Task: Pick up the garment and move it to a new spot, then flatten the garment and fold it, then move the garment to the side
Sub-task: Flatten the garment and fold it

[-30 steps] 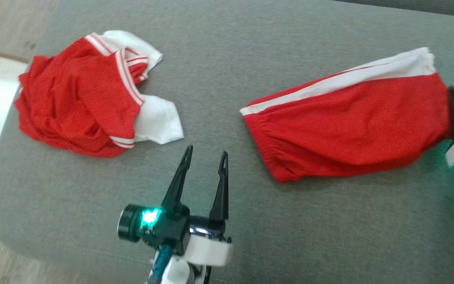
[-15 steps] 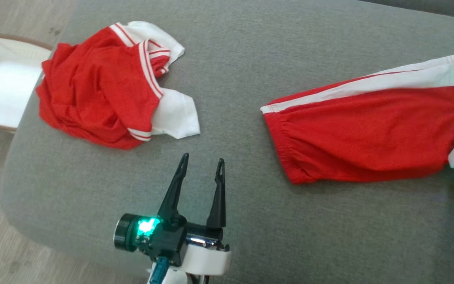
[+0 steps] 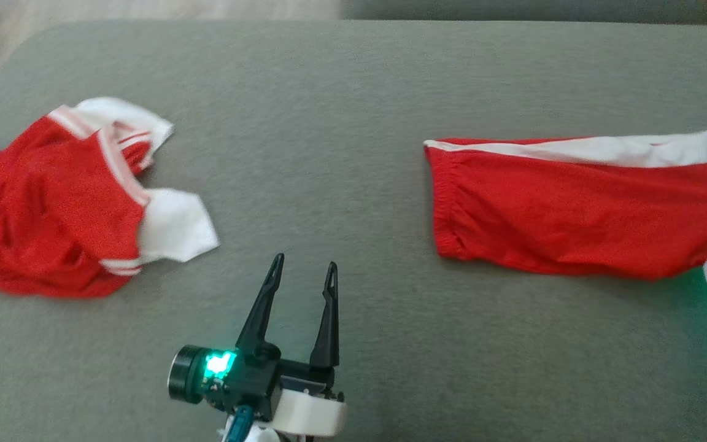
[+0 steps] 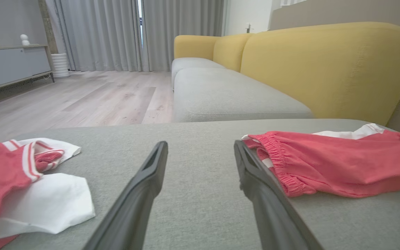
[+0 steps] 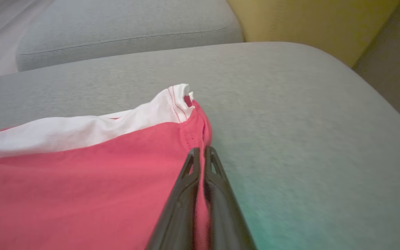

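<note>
Pinching the hem of the red shorts, my right gripper has its two dark fingers pressed together with a sliver of red cloth caught between them, just below the corner where the white side stripe ends. Whether that corner is off the surface or resting on it, I can't tell from here. Head view now: the shorts lie stretched across the right half of the grey cushion, elastic waistband toward the middle, leg end out at my right arm, white stripe along the far edge. A green glow falls on the cushion beside my right wrist. My left gripper hangs over the bare middle of the cushion, fingers spread wide and empty, touching neither piece of clothing. Looking along those fingers, the gathered waistband sits just past the right one. Over at the left end there's a crumpled red and white jersey in a heap, well apart from the shorts. Beyond the cushion I can see a sofa with a yellow back and grey seats, a pale wood floor and grey curtains.
</note>
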Tool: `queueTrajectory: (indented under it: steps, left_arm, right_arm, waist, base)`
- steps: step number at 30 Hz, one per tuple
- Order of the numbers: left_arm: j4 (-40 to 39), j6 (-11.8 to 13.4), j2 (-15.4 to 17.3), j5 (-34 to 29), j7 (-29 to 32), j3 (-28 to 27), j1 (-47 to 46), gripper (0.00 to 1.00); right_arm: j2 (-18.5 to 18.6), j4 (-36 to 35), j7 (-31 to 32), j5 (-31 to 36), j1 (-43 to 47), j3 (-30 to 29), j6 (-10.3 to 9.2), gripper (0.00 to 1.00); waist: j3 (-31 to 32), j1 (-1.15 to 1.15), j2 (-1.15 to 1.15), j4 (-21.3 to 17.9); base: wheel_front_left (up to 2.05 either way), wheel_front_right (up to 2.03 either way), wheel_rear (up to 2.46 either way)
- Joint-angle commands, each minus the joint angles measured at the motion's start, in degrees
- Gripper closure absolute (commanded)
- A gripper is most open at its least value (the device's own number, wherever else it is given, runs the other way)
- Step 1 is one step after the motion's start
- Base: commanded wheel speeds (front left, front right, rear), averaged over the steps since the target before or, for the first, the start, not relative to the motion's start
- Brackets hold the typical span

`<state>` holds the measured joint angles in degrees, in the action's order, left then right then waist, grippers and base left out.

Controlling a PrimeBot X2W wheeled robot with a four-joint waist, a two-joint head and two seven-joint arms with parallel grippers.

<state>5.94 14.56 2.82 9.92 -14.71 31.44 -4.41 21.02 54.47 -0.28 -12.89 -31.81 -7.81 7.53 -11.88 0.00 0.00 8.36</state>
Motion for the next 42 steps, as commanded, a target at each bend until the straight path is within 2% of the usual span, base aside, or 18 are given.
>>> queueTrajectory:
  steps: [1,5,10,21,26,31,32,33,34,35,42]
  left_arm:
    - [-1.35,-0.13,0.06,-0.58,-0.29,-1.91,-0.71,0.00]
    - [-0.93,-0.67,0.06,-0.68,-0.29,-1.73,-0.87,0.00]
    - [-0.41,-0.77,0.06,-0.64,-0.29,-1.25,-1.08,0.00]
    - [1.49,-1.63,0.06,-0.07,-0.29,-1.27,0.14,0.00]
    - [1.98,-1.89,0.06,0.55,-0.29,-0.65,0.82,0.00]
    - [2.35,-2.06,0.06,0.86,-0.29,-0.44,1.36,0.00]
    - [2.35,-2.07,0.06,0.92,-0.29,-0.40,1.44,0.00]
    - [2.38,-2.09,0.06,0.95,-0.29,-0.36,1.53,0.00]
    - [2.40,-2.11,0.06,0.95,-0.29,-0.34,1.61,0.00]
    - [2.39,-2.10,0.06,0.88,-0.29,-0.33,1.66,0.00]
    - [1.29,-1.63,0.06,-0.16,-0.29,-1.23,2.72,0.00]
  right_arm:
    - [1.74,-1.36,-0.94,0.47,0.84,0.54,-0.04,1.00]
    - [2.18,-1.81,-1.32,0.33,1.07,0.69,-0.04,1.00]
    - [1.10,-3.80,-2.72,-0.73,0.36,1.28,-0.04,1.00]
    - [-6.04,-16.82,-2.13,-4.36,0.15,9.54,-0.04,1.00]
    - [-10.50,-24.06,0.59,-5.65,3.04,15.38,-0.04,1.00]
    - [-13.74,-26.30,2.84,-7.43,7.04,19.62,-0.04,1.00]
    - [-14.17,-26.30,3.03,-7.64,7.94,20.53,-0.04,0.94]
    - [-14.60,-26.21,3.17,-8.02,8.85,21.44,-0.04,0.74]
    - [-15.00,-26.22,3.17,-8.57,9.75,22.52,-0.04,0.24]
    - [-15.28,-26.26,2.92,-9.18,10.67,23.20,-0.04,0.00]
    - [-14.63,-30.34,-4.17,-12.34,15.50,25.56,-0.04,0.00]
  waist:
    - [1.81,0.00,0.00,-3.89]
    - [2.18,0.00,0.00,-6.07]
    - [3.05,0.00,0.00,-6.70]
    - [7.04,0.00,0.00,-5.11]
    - [8.85,0.00,0.00,-2.68]
    - [9.96,0.00,0.00,-0.12]
    - [10.15,0.00,0.00,0.34]
    - [10.34,0.00,0.00,0.77]
    - [10.52,0.00,0.00,1.17]
    - [10.69,0.00,0.00,1.57]
    - [11.58,0.00,0.00,2.04]
  base:
    - [0.00,0.00,0.00]
    - [0.00,0.00,0.00]
    - [0.00,0.00,0.00]
    - [0.00,0.00,0.00]
    - [0.00,0.00,0.00]
    - [0.00,0.00,0.00]
    - [0.00,0.00,0.00]
    - [0.00,0.00,0.00]
    - [0.00,0.00,0.00]
    - [0.00,0.00,0.00]
    - [0.00,0.00,0.00]
